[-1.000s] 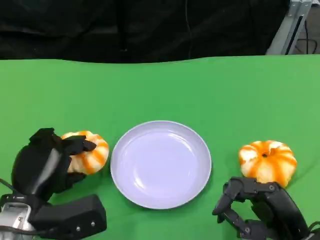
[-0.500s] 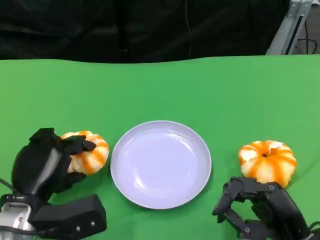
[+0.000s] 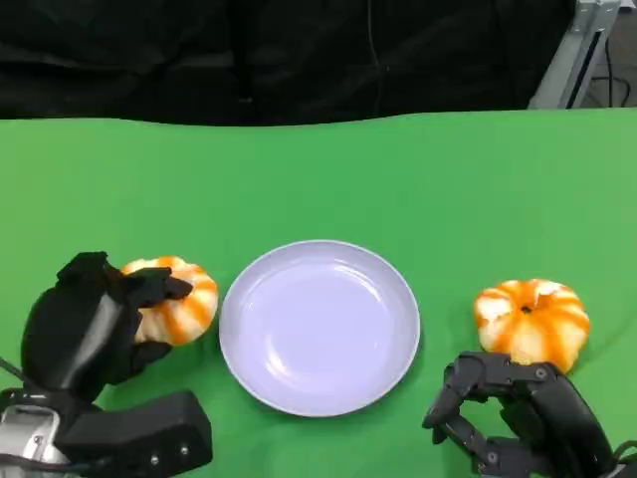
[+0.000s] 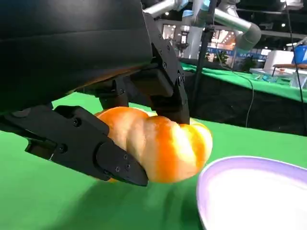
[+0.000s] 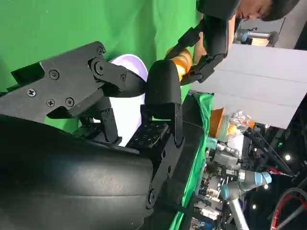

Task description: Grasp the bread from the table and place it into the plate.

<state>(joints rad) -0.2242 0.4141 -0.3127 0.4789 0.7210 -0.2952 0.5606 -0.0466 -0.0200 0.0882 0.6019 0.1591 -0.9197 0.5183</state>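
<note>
Here we are looking down at a green table (image 3: pixel 328 169) that is running back to a black curtain (image 3: pixel 249 50) at the far side, with a grey metal frame (image 3: pixel 582 50) standing at the far right corner. Beyond the table, the left wrist view is showing a bright hall with other green tables and a pale robot arm (image 4: pixel 230 19). A lilac plate (image 3: pixel 318 324) is sitting near the middle. Just left of it, our left hand (image 3: pixel 95 319) is wrapping its fingers (image 4: pixel 81 143) around an orange-striped bread (image 3: pixel 174 299), which is still resting on the table. A second bread (image 3: pixel 532 321) is lying right of the plate, and our right hand (image 3: pixel 513 413) is hanging near it with fingers curled on nothing. Compared with a second ago, we are seeing no change.
</note>
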